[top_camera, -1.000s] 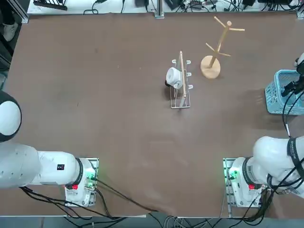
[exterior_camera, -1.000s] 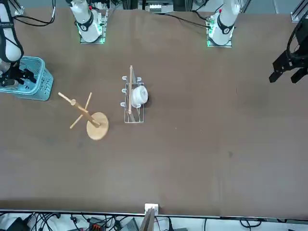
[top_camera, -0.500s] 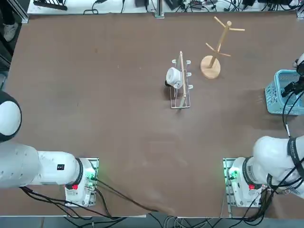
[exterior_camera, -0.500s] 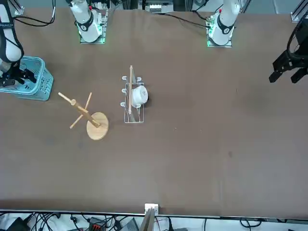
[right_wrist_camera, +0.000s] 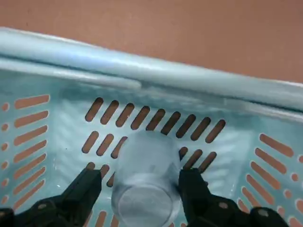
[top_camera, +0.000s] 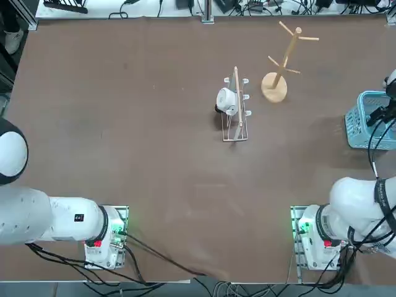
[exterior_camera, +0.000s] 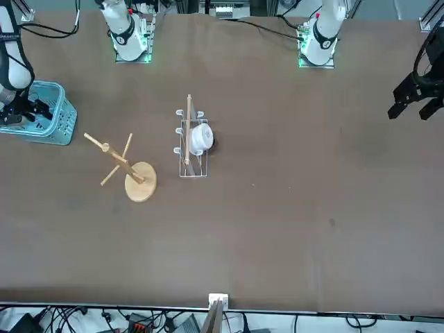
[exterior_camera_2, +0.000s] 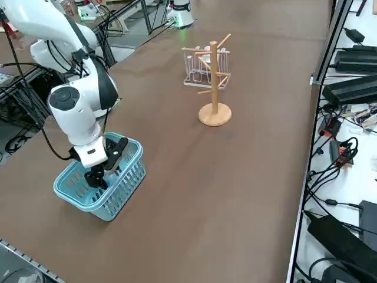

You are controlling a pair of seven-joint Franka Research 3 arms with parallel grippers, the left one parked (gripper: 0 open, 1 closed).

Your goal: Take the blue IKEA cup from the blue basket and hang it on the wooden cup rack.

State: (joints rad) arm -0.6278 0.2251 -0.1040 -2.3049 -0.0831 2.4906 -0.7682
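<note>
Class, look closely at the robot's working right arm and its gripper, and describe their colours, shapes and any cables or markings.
The right arm is smooth, rounded and white, with dark bands and joints and a round dark grey cap. Black cables loop along it. Its right gripper is black, with two blocky fingers that carry small round screw heads.

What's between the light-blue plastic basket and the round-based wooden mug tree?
Only bare brown tabletop separates them, as the right side view shows.
</note>
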